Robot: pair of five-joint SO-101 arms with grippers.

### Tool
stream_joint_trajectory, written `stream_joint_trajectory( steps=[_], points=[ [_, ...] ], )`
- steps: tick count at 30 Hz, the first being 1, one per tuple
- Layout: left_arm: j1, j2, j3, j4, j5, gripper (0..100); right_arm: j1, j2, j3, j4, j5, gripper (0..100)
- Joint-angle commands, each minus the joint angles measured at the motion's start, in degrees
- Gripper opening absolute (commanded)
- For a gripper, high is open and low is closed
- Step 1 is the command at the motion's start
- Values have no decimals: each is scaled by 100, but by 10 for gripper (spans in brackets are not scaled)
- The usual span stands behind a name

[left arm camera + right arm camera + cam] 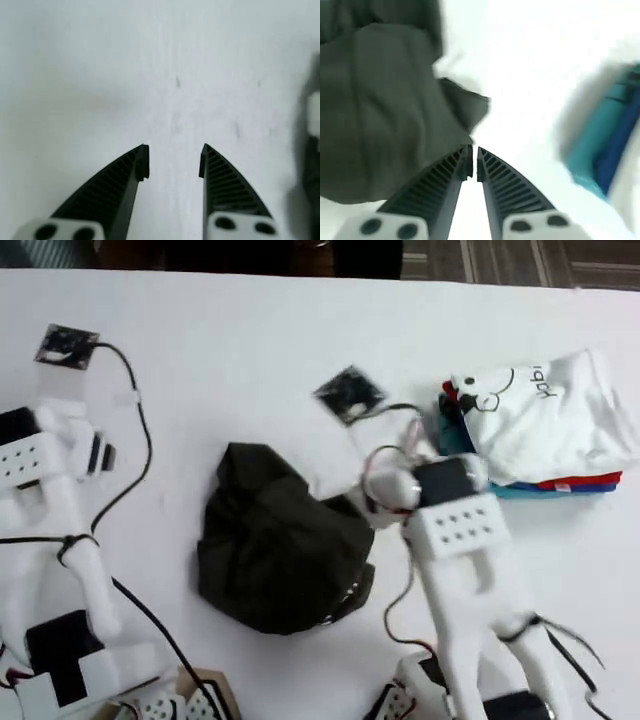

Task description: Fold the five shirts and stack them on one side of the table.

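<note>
- The dark shirt [280, 555] lay crumpled mid-table, not yet folded. The stack [550, 420] sat at the right side.
- The right gripper [472, 162] was all but closed and empty, its tips just beside the shirt's edge. The left gripper [173, 162] hung open over bare table [100, 75], holding nothing.
- A pinch into bunched cloth might drag the whole heap, and the right arm could nudge the nearby stack.
- Sleeves and collar were lost in the folds.

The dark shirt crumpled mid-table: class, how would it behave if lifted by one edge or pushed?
The dark shirt lies in a creased heap, so it would probably droop and unfold if lifted. Pushed, it would likely bunch up rather than slide whole. Its thin folds suggest it is light.
</note>
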State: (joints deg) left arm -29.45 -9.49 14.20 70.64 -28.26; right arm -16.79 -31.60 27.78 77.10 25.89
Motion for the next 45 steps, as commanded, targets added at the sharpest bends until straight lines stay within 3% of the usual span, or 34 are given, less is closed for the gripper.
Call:
stream_joint_trajectory(
  steps=[1, 5, 8, 11, 14, 20, 28, 31, 34, 35, 36, 45],
  points=[
    [369, -211, -119, 44, 70, 187, 365, -514, -9, 163, 35, 20],
    [598, -211, -127, 26, 105, 187, -558, -453, 70, 268, 35, 43],
    [580, -211, -119, 26, 281, 187, -1200, -136, 290, 251, 35, 166],
    [448, -211, -22, 26, 273, 187, -1508, 418, 519, 57, 35, 290],
    [316, -211, 110, 9, 264, 187, -1613, 1051, 615, -347, 35, 311],
    [62, -211, 127, 0, 255, 187, -1640, 1965, 589, -1095, 35, 311],
    [18, -211, 136, -88, 246, 187, -1710, 2624, 475, -1165, 53, 307],
    [18, -211, 136, -176, 246, 187, -1903, 2958, 475, -1165, 88, 231],
    [18, -211, 136, -176, 246, 187, -2000, 3178, 448, -1279, 62, 27],
    [18, -211, 136, -167, 246, 187, -1974, 3196, 404, -1297, 35, 8],
    [18, -211, 145, -167, 246, 187, -1930, 3187, 360, -1297, 35, 40],
    [18, -202, 435, -237, 246, 187, -1007, 1824, -642, -224, 79, 20]
  ],
)
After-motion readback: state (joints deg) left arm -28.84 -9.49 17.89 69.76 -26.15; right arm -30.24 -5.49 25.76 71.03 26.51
